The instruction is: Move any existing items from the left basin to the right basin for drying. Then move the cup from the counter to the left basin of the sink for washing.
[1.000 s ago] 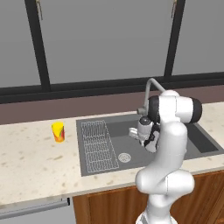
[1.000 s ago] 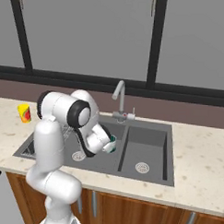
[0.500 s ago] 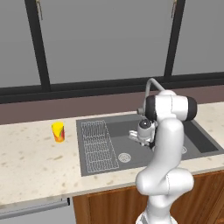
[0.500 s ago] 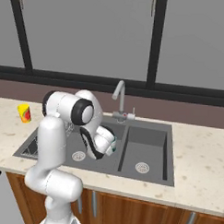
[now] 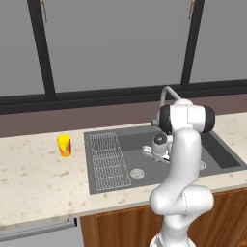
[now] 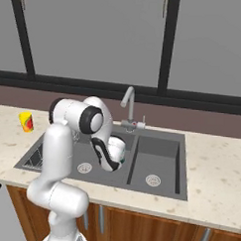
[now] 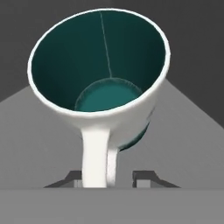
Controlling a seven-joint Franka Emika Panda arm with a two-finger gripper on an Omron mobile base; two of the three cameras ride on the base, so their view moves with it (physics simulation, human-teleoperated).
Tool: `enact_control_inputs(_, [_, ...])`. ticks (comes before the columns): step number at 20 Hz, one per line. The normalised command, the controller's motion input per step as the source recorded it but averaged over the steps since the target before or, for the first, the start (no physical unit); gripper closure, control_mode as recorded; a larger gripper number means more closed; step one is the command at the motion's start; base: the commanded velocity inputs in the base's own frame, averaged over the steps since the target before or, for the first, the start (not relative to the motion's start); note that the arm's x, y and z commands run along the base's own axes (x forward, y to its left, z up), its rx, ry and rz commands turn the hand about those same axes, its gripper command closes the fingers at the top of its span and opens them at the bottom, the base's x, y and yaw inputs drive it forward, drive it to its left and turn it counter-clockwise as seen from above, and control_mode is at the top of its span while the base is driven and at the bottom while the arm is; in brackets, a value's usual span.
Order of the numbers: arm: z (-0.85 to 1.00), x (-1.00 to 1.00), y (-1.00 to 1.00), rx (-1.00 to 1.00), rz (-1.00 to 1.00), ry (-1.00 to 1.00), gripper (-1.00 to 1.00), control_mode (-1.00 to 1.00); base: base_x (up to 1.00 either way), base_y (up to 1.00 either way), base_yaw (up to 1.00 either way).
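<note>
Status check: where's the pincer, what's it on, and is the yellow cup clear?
Pincer low in left basin, straddling mug handle; grip unconfirmed. Cup upright on counter, untouched. Nothing blocking.

You won't find any readable text, label, brand or number here. The cup [image 5: 64, 145] carries a red-orange patch, no lettering.

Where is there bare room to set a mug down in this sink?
The narrower dark grey right basin is bare around its drain. The wide left basin is crowded: the claw and a white, teal-lined mug sit there. The ribbed drainboard is bare too.
</note>
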Motion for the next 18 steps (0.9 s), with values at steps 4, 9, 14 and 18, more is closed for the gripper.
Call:
enact_control_inputs(4, [0.00,0.00,0.00,0.00,0.00,0.00,1.00,-1.00,0.00,0.00,0.00])
enact_control_inputs(9, [0.00,0.00,0.00,0.00,0.00,0.00,1.00,-1.00,0.00,0.00,0.00])
enact_control_inputs(14, [0.00,0.00,0.00,0.00,0.00,0.00,1.00,-1.00,0.00,0.00,0.00])
enact_control_inputs(18, [0.00,0.00,0.00,0.00,0.00,0.00,1.00,-1.00,0.00,0.00,0.00])
